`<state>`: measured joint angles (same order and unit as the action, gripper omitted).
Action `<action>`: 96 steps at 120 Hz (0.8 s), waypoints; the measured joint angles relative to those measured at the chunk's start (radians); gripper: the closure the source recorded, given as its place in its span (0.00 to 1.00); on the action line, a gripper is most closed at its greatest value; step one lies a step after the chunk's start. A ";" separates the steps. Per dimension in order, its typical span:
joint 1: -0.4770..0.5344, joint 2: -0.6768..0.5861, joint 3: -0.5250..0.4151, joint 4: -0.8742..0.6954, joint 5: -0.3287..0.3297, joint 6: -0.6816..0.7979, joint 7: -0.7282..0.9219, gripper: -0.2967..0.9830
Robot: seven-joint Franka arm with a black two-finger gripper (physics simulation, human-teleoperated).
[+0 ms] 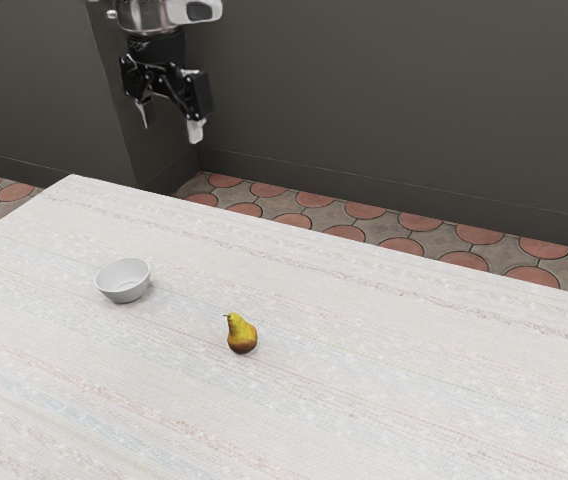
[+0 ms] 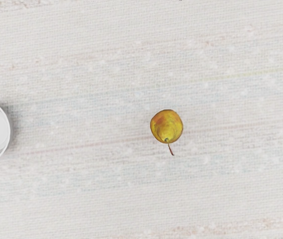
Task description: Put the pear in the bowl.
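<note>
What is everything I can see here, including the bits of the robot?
Pear: one, yellow with a red-brown base, standing on the table, stem up.
Bowl: one, pale grey and empty, on the table, toward the exterior view's left from the pear.
Table: one, whitish with faint streaks, under the pear and bowl.
Floor tiles: many, reddish rounds with grey-brown between, beyond the table.
Wall panels: several, dark grey, behind the table.
Arm: one, white and silver, at the exterior view's upper left.
Gripper: one, black with two lighter fingertips, standing open at the arm's end, holding nothing.
</note>
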<state>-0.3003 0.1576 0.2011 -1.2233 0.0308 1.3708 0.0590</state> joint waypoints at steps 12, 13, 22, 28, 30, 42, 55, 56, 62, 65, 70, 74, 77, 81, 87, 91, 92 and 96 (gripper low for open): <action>0.019 -0.002 -0.039 -0.001 0.031 0.006 0.015 0.23; 0.019 -0.002 -0.040 -0.002 0.033 0.006 0.017 0.23; 0.020 -0.022 -0.050 -0.106 0.043 0.029 0.023 0.23; 0.019 -0.063 -0.055 -0.260 0.049 0.081 0.016 0.23; 0.019 -0.074 -0.056 -0.299 0.052 0.095 0.013 0.23; 0.033 -0.104 -0.071 -0.400 0.061 0.170 -0.005 0.23; 0.033 -0.096 -0.090 -0.531 0.050 0.289 -0.022 0.23; 0.032 -0.096 -0.091 -0.548 0.048 0.302 -0.023 0.23; 0.023 -0.095 -0.096 -0.648 0.029 0.381 -0.030 0.23; 0.018 -0.094 -0.098 -0.690 0.016 0.417 -0.033 0.23; 0.011 -0.093 -0.099 -0.765 -0.012 0.483 -0.038 0.23; 0.007 -0.091 -0.099 -0.818 -0.037 0.536 -0.041 0.23; 0.006 -0.089 -0.100 -0.857 -0.057 0.578 -0.044 0.23; 0.006 -0.087 -0.099 -0.907 -0.087 0.636 -0.046 0.23; 0.009 -0.086 -0.098 -0.964 -0.137 0.719 -0.049 0.23; 0.013 -0.085 -0.097 -0.994 -0.175 0.769 -0.052 0.23; 0.013 -0.085 -0.096 -1.001 -0.186 0.782 -0.053 0.23; 0.016 -0.085 -0.095 -1.025 -0.227 0.827 -0.061 0.23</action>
<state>-0.2840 0.0726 0.1058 -2.2481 -0.1960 2.1980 -0.0024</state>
